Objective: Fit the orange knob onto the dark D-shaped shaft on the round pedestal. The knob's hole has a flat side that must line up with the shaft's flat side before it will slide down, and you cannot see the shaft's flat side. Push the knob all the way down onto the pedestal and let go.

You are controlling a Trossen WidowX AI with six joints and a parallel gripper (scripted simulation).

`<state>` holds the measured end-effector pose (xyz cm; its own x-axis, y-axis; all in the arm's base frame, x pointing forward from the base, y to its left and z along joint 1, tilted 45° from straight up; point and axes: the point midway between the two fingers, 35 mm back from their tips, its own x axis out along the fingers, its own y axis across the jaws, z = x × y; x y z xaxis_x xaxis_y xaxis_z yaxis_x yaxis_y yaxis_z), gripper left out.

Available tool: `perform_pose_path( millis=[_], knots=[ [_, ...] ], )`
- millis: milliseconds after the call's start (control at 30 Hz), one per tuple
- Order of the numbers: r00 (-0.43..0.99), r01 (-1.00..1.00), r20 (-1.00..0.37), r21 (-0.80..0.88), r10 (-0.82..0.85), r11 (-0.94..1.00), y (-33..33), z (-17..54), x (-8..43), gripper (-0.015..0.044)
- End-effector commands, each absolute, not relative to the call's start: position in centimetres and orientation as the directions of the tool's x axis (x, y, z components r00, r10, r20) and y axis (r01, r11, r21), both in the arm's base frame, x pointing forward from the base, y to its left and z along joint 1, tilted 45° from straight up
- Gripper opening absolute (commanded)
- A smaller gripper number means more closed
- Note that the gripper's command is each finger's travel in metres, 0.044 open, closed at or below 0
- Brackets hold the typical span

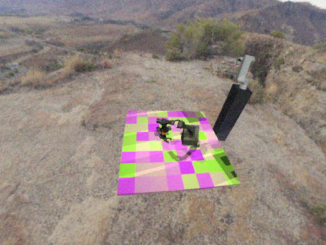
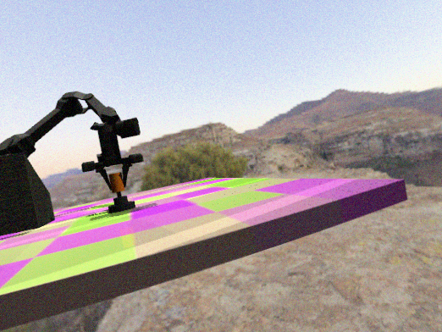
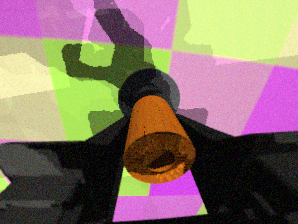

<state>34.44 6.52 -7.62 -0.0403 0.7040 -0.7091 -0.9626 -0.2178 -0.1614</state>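
One orange, slightly tapering knob (image 1: 163,133) (image 2: 116,182) (image 3: 157,120), hollow-ended, sits clamped between the partly open jaws (image 1: 163,134) (image 2: 116,186).

Exterior view, with the round pedestal (image 2: 121,207) as landmark. The pedestal, dark and low, stands on a tabletop (image 2: 190,237) patterned in magenta, lime and cream patches, its side edge dark. Directly above the pedestal, the gripper (image 2: 117,186) points downward, its two fingers closed on opposite sides of the orange knob (image 2: 116,182). The knob is slightly tilted, and its lower end is raised above the pedestal's base, over the dark shaft (image 2: 120,196). The arm (image 2: 48,121) arches up and over from the dark base block (image 2: 21,195), left of the pedestal in the frame. Beyond the pedestal lie a bush (image 2: 195,163) and brown hills (image 2: 339,110).
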Motion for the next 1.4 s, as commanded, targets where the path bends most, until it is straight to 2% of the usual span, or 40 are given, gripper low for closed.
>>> perform_pose_path(
  millis=[0, 167, 367, 667, 1367],
  knots=[
    [-0.038, -0.991, -0.709, 0.118, 0.704, 0.066, 6.49, -7.64, 34.58, 0.0],
    [-0.037, -0.888, -0.709, 0.347, 0.704, 0.303, 6.41, -7.53, 34.68, 0.0],
    [-0.037, -0.625, -0.71, 0.566, 0.704, 0.538, 6.33, -7.37, 34.68, 0.0],
    [-0.037, -0.104, -0.71, 0.703, 0.704, 0.703, 6.34, -7.25, 34.43, 0.0],
    [-0.037, -0.083, -0.709, 0.704, 0.704, 0.705, 6.41, -7.51, 34.61, 0.0]
  ],
)
